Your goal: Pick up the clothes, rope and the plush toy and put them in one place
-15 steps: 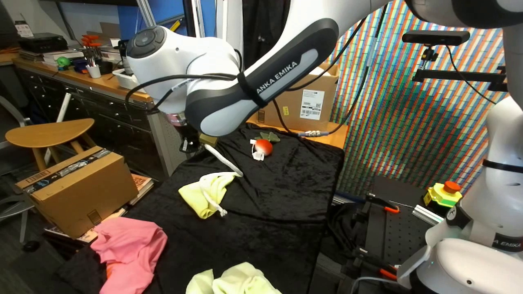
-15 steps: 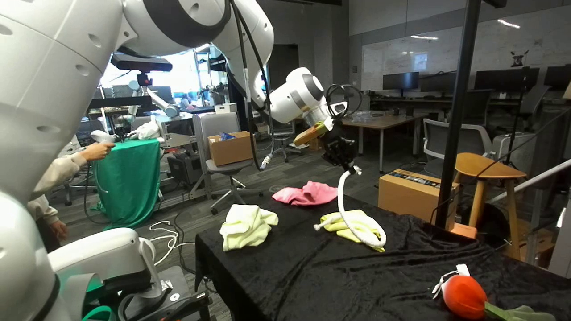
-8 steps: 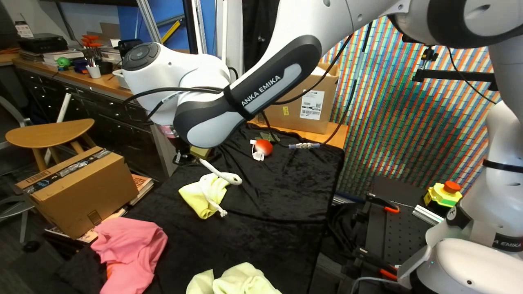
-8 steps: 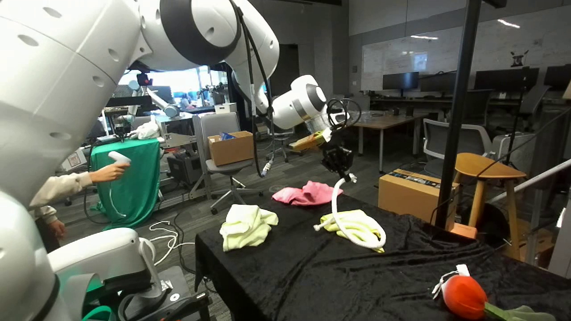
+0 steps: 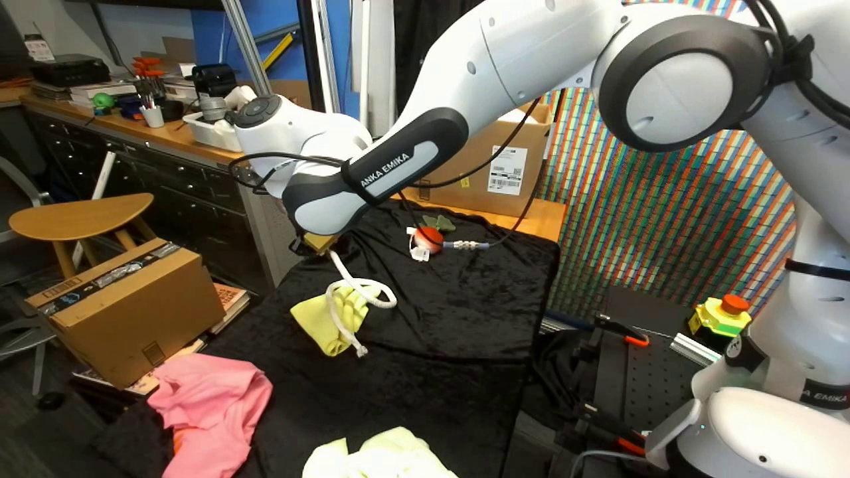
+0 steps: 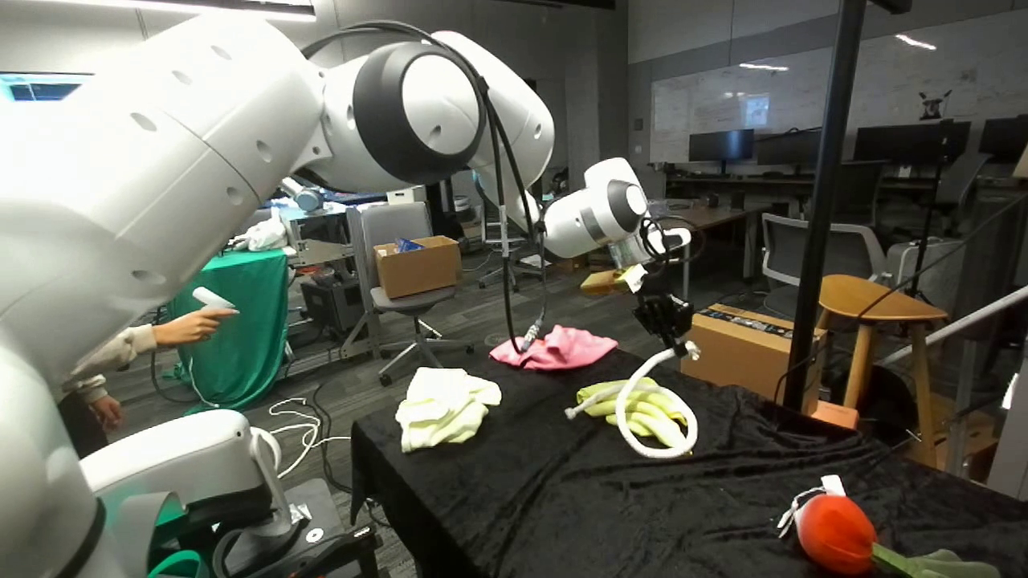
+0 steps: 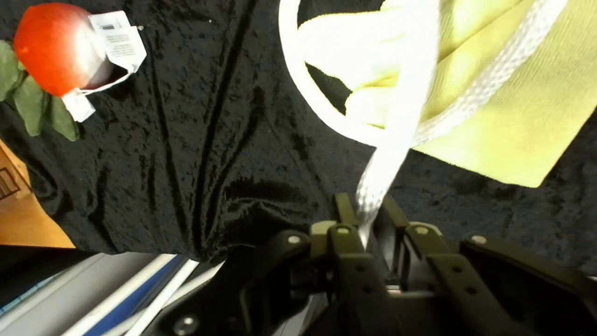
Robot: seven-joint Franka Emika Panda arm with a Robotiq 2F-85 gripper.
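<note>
My gripper (image 6: 683, 348) is shut on one end of the white rope (image 6: 660, 453), above the table's far part. In the wrist view the rope (image 7: 406, 107) runs up from between the two fingertips (image 7: 344, 207). Its lower part loops across the folded yellow cloth (image 5: 311, 320). A pink cloth (image 5: 216, 405) and a pale yellow-green cloth (image 6: 442, 405) lie apart on the table. The red plush toy (image 6: 835, 534) with green leaves lies on the table, away from the cloths; it also shows in the wrist view (image 7: 51, 46). In an exterior view my forearm and wrist partly hide the gripper.
A black cloth covers the table (image 6: 514, 514). A cardboard box (image 5: 133, 312) stands beside it, another (image 5: 491, 159) behind it. A black pole (image 6: 811, 233) rises at the table edge. The arm's hanging cable (image 5: 465, 245) passes in front of the toy.
My gripper has moved lower and away from the pink cloth's side, rightward in an exterior view, with the rope end held. The rope's hanging part has sunk into a rounder loop on the yellow cloth.
</note>
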